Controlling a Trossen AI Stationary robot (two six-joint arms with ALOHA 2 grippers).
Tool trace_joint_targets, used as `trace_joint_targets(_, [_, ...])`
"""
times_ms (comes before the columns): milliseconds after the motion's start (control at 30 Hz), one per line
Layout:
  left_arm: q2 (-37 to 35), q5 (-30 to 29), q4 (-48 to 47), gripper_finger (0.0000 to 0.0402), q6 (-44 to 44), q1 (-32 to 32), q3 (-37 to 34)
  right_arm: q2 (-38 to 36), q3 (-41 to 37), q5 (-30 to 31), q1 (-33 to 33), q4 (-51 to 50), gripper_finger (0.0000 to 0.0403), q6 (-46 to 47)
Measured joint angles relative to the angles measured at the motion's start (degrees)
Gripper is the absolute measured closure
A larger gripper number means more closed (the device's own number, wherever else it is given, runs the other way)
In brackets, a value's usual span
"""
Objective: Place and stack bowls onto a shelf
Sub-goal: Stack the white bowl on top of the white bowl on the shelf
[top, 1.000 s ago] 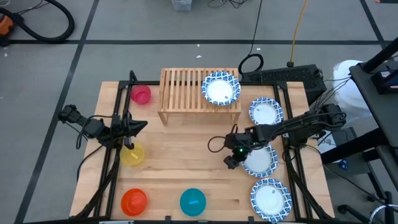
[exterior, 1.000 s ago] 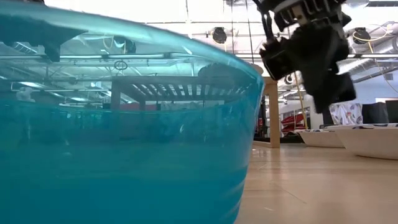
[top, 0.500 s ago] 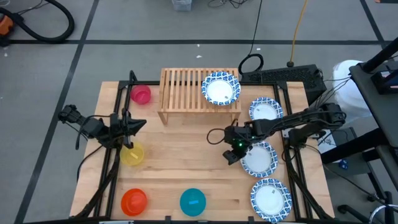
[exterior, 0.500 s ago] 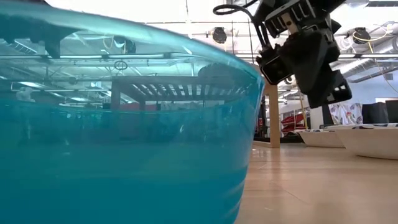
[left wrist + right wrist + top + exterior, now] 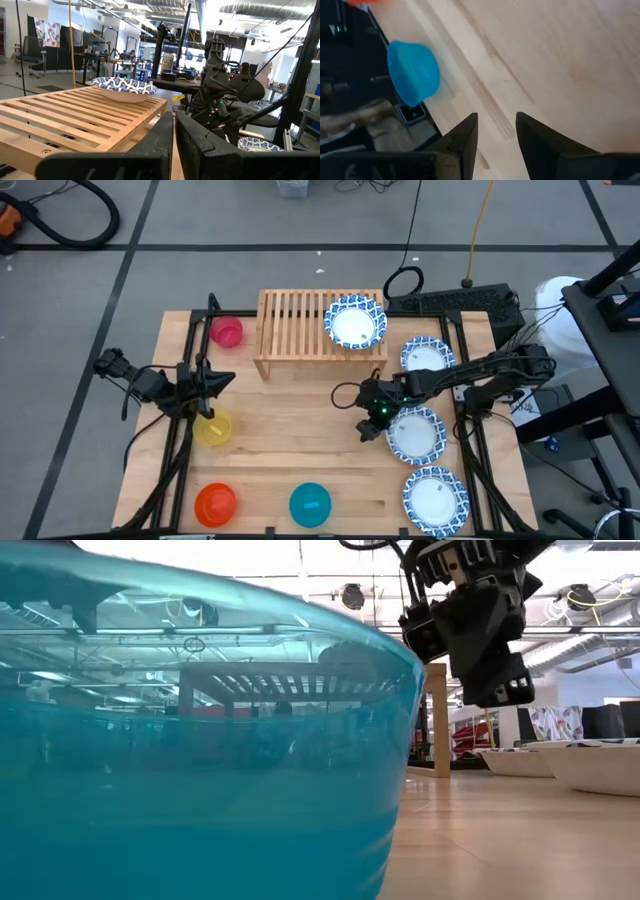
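The slatted wooden shelf (image 5: 300,330) stands at the table's far middle, with one blue-patterned bowl (image 5: 354,322) resting on its right end. Three more blue-patterned bowls (image 5: 428,360) (image 5: 417,434) (image 5: 436,498) lie in a row down the right side. The pink (image 5: 227,331), yellow (image 5: 213,427), orange-red (image 5: 215,502) and teal (image 5: 310,504) bowls sit on the left and near parts of the table. My right gripper (image 5: 366,430) is open and empty, raised above the table just left of the middle blue-patterned bowl. My left gripper (image 5: 232,380) is shut and waits near the yellow bowl.
Black arm frames run along both table sides (image 5: 185,440) (image 5: 470,450). The teal bowl (image 5: 200,740) fills the low view's left. In the left wrist view the shelf (image 5: 75,115) carries its bowl (image 5: 125,87), and the right arm (image 5: 220,100) stands beyond. Bare wood lies in the table's middle.
My right gripper has risen from the left rim of the middle blue-patterned bowl and shifted slightly toward the table's left and far side, holding nothing. The bowls have stayed where they were.
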Motion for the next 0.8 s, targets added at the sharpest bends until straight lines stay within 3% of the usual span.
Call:
trace_joint_targets(267, [0.0, 0.01, -0.06, 0.0378, -0.02, 0.0, 0.0, 0.0, 0.0, 1.78, -0.15, 0.64, 0.0274, -4.0])
trace_joint_targets(500, [0.0, 0.01, -0.09, 0.0378, 0.03, 0.0, 0.0, 0.0, 0.0, 1.57, -0.23, 1.39, 0.0245, -9.31])
trace_joint_targets(800, [0.0, 0.01, 0.0, 0.0378, 1.07, 0.0, 0.0, -3.72, 0.0, -6.52, -4.12, 1.07, 0.026, -8.33])
